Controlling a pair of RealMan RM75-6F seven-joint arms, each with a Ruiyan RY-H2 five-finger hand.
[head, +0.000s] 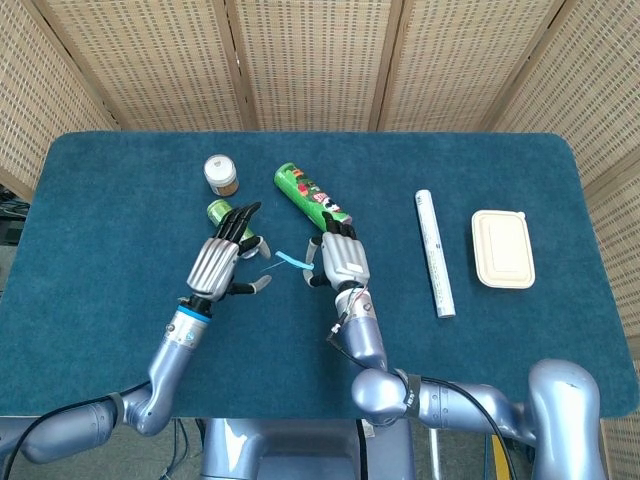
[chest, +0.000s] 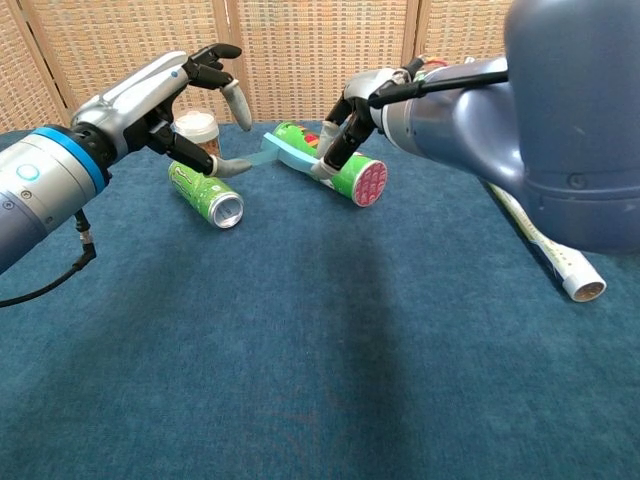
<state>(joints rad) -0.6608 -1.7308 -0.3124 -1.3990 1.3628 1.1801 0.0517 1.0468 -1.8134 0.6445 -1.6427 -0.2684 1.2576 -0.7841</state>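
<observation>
Closest to the robot, the left hand (head: 214, 266) hangs over the blue table (head: 120, 330) with its fingers (chest: 236, 98) spread apart and nothing in them, hovering right above the green can (chest: 205, 190) that lies on its side, open end toward the chest camera. From the head view the can is mostly hidden under that hand, only its far end poking out. Just beside it to the right, the right hand (head: 343, 260) is held above the table in front of the green chip tube (head: 308, 196), which lies at a slant with its red cap facing the robot in the chest view, and it's pinching a light blue strip (head: 291, 261) that sticks out to the left toward the other hand. I can't tell whether the strip actually touches the left thumb, but in the chest view they look very close. A bit further back, just behind the can, a small jar (head: 220, 174) with a white lid stands upright. Off to the right, well apart from both hands, a white rolled tube (head: 434, 253) lies lengthwise, and beside it near the table's right edge sits a cream lidded box (head: 502, 248). Woven screens (head: 320, 60) close off the back.
</observation>
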